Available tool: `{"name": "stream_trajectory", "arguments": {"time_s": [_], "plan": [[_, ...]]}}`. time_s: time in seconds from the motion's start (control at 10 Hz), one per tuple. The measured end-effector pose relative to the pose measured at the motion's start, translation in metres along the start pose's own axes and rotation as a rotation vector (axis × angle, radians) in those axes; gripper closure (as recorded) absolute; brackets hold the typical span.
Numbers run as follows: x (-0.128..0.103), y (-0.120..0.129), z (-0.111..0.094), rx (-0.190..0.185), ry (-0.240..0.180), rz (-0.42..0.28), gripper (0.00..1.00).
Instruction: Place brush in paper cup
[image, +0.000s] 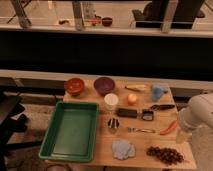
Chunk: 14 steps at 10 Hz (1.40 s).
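Note:
The brush lies on the wooden table right of centre. Its squarish black head shows a pale patch, and its slim dark handle runs up to the right. The white paper cup stands upright left of it, in front of the purple bowl. A flat black block lies between the cup and the brush. My white arm shows, at the table's right edge. It is right of the brush and clear of it. My gripper is open above the table.
A green tray fills the table's left. Also on the table are an orange bowl, an orange fruit, a blue object, a small metal cup, a silvery utensil, a red chilli, a blue cloth and grapes.

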Motion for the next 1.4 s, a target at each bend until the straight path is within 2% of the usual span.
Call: {"name": "stream_trajectory", "arguments": {"time_s": [0.3,0.6,1.1,1.3,1.4], "plan": [[-0.013,-0.032,0.015,0.011,-0.028,-0.01,0.2],[-0.014,-0.067,0.033,-0.011,-0.038,0.004,0.2],[0.011,-0.122,0.048,-0.027,-0.084,0.098,0.2],[0.025,-0.135,0.052,-0.023,-0.099,0.139,0.2],[0.024,-0.14,0.053,-0.021,-0.106,0.147,0.2]]}}
